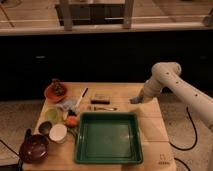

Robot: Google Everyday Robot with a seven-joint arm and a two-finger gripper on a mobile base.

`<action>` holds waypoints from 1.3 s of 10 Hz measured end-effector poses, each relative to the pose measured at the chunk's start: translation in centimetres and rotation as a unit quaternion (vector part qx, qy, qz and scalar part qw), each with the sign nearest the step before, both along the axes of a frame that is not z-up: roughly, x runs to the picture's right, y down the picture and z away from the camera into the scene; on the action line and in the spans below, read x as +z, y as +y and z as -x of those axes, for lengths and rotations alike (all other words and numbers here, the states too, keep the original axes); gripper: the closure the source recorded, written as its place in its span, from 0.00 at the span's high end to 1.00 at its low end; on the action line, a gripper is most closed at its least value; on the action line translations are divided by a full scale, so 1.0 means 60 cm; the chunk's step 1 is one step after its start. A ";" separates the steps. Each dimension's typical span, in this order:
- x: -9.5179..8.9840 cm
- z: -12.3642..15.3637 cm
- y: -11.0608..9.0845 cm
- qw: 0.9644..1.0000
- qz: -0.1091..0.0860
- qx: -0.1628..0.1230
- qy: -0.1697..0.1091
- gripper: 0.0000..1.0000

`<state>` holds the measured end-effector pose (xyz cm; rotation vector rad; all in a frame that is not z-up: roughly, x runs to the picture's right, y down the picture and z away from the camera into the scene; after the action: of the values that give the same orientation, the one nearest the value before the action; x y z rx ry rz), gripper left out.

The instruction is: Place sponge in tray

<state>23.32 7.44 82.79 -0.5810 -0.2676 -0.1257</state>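
The dark-green tray (107, 141) lies at the front middle of the wooden table, with nothing in it. My gripper (136, 99) hangs over the table's right side, behind the tray's far right corner. A small blue-grey patch, the sponge (134, 101), shows right at the gripper's tip; I cannot tell whether it is on the table or above it. I cannot tell whether the gripper holds it.
A small dark flat block (101, 96) and a thin utensil (102, 107) lie behind the tray. At the left are an orange bowl (55, 92), a green bowl (52, 115), a white cup (58, 133) and a dark red bowl (34, 148). The table's right edge is just past the gripper.
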 end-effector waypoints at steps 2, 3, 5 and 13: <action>-0.020 0.014 0.007 1.000 0.003 -0.011 -0.006 0.01; -0.026 0.019 0.011 1.000 0.004 -0.013 -0.007 0.01; -0.044 0.030 0.019 1.000 0.008 -0.018 -0.009 0.01; -0.089 0.102 0.074 0.998 0.033 -0.046 -0.021 0.01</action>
<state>17.19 11.88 77.42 -0.6578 -0.2857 -0.2189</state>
